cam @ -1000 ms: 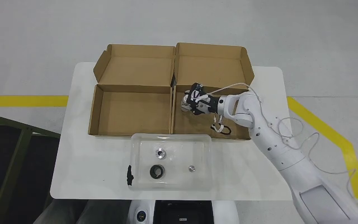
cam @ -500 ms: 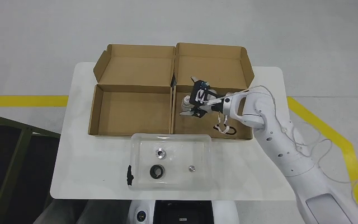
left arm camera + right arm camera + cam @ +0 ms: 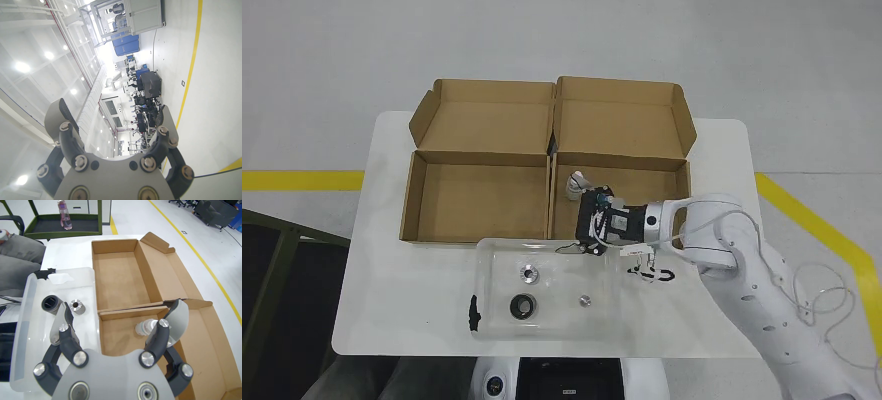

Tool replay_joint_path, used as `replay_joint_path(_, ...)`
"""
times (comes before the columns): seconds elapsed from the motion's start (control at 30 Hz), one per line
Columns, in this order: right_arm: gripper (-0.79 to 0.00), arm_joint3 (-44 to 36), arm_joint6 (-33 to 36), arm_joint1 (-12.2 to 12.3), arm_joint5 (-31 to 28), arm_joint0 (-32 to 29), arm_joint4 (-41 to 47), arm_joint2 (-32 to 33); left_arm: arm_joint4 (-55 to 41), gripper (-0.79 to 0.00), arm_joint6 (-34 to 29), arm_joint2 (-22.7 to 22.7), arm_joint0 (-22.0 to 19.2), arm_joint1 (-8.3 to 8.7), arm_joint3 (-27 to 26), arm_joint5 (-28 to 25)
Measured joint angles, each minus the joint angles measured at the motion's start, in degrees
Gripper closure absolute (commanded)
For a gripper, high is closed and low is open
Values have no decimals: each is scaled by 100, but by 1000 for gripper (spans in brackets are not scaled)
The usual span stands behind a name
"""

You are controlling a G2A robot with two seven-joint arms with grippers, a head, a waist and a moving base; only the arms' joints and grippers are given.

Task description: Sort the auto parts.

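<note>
Currently right gripper (image 3: 121,308) is held spread, empty, over clear bin's (image 3: 19,321) box-side rim, presumably for next pick. White part (image 3: 144,326) is laid in cardboard box (image 3: 121,336) beside bin; black bushing (image 3: 49,303), silver collar (image 3: 77,307) are seen inside bin. Left gripper (image 3: 112,108) is held spread.

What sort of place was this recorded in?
Probably an industrial hall or robotics workshop. A yellow floor line runs past the table, blue machine cabinets stand under a high, lit ceiling, and metal parts sit in a bin beside cardboard boxes.
</note>
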Motion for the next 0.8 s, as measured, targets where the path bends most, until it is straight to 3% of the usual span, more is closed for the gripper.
replay_joint_path(0.33, -785, -579, 486, 155, -362, -706, -314, -16, 0, -785, 0, 0, 0, 0, 0, 0)
replay_joint_path(0.8, -785, -828, 1122, 320, -796, -1080, -526, -189, 0, -785, 0, 0, 0, 0, 0, 0)
